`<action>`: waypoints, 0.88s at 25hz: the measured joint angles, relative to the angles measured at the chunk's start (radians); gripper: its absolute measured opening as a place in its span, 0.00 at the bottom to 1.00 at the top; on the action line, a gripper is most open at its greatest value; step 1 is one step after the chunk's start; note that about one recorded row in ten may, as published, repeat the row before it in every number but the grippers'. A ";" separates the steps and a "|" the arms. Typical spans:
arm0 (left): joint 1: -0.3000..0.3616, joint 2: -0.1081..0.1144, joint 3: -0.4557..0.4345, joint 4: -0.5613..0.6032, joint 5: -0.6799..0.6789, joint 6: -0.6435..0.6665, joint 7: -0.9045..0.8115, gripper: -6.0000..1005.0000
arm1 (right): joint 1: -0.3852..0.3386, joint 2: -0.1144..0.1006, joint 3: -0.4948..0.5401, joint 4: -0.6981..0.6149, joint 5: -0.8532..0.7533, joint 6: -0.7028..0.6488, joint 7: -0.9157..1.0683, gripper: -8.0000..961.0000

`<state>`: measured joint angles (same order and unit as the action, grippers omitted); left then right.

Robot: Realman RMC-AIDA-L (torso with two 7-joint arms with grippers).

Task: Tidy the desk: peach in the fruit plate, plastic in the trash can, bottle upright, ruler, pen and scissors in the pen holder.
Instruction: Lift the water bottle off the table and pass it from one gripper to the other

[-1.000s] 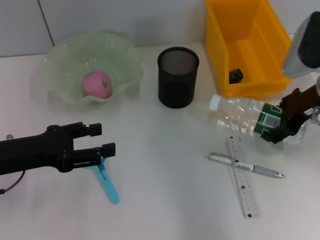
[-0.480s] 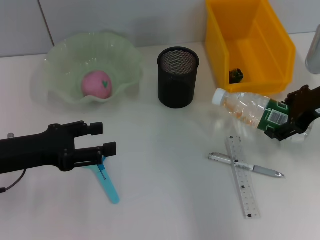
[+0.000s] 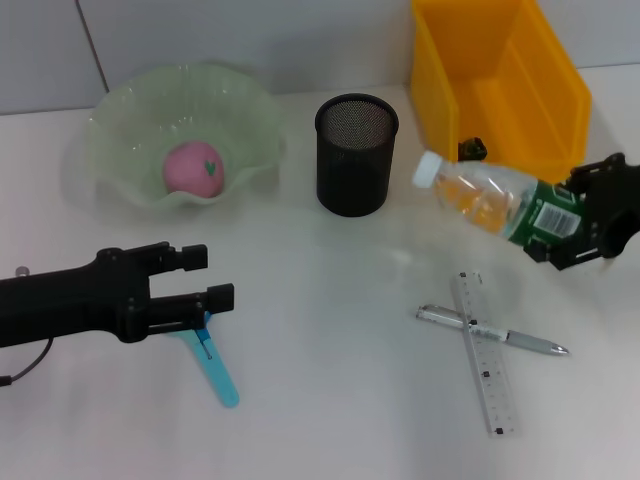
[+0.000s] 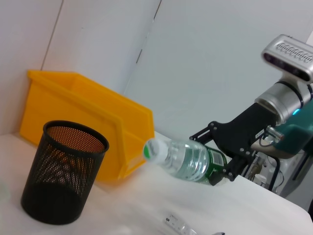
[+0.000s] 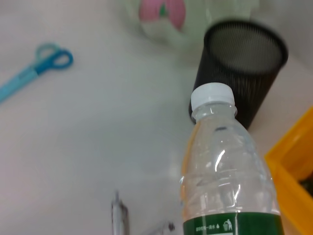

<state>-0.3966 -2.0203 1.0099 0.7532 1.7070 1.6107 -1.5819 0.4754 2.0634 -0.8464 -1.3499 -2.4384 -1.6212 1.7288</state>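
Right gripper is clamped on the base end of the clear plastic bottle with the green label, lifted off the white table; its long axis is tilted, white cap pointing toward the black mesh pen holder, in front of the yellow bin. Left gripper hovers with jaws apart over the blue scissors, hiding their handles.
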 joint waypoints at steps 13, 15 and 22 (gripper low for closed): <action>-0.036 -0.040 -0.074 -0.007 -0.018 0.008 -0.001 0.78 | -0.034 0.012 0.054 0.130 0.435 -0.013 -0.239 0.81; -0.040 -0.042 -0.074 -0.009 -0.044 0.002 0.000 0.78 | -0.020 0.012 0.053 0.192 0.483 -0.007 -0.276 0.81; -0.031 -0.044 -0.091 -0.012 -0.164 -0.009 0.019 0.78 | 0.058 0.014 0.050 0.435 0.555 0.030 -0.410 0.82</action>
<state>-0.4276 -2.0642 0.9192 0.7417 1.5428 1.6020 -1.5630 0.5339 2.0769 -0.7959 -0.9152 -1.8836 -1.5911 1.3188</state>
